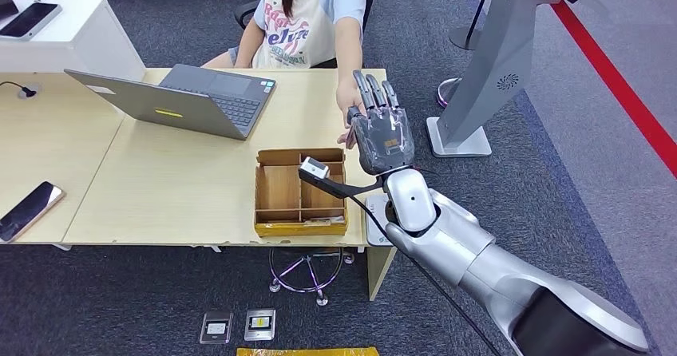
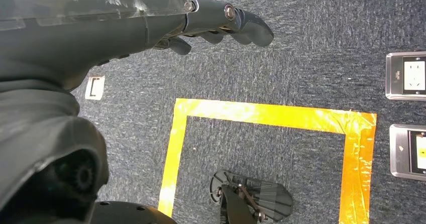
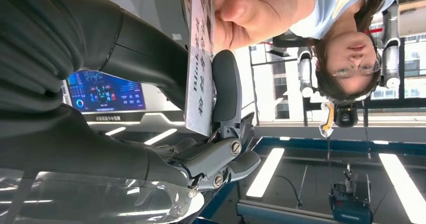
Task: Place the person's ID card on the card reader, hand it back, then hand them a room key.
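Right robot hand (image 1: 382,128): was raised over the right edge of the counter (image 1: 192,180), fingers stretched toward the person's hand (image 1: 346,99); in the right wrist view its thumb (image 3: 226,91) pressed a card (image 3: 200,68) against its fingers.
Card: pinched by the robot hand while the person's hand (image 3: 251,10) also gripped its far end, so a handover.
Left robot hand (image 2: 221,25): hung low above the floor, holding nothing, fingers loosely apart.
Progress: I could not tell whether the card was arriving or going back; the room key apparently remained.
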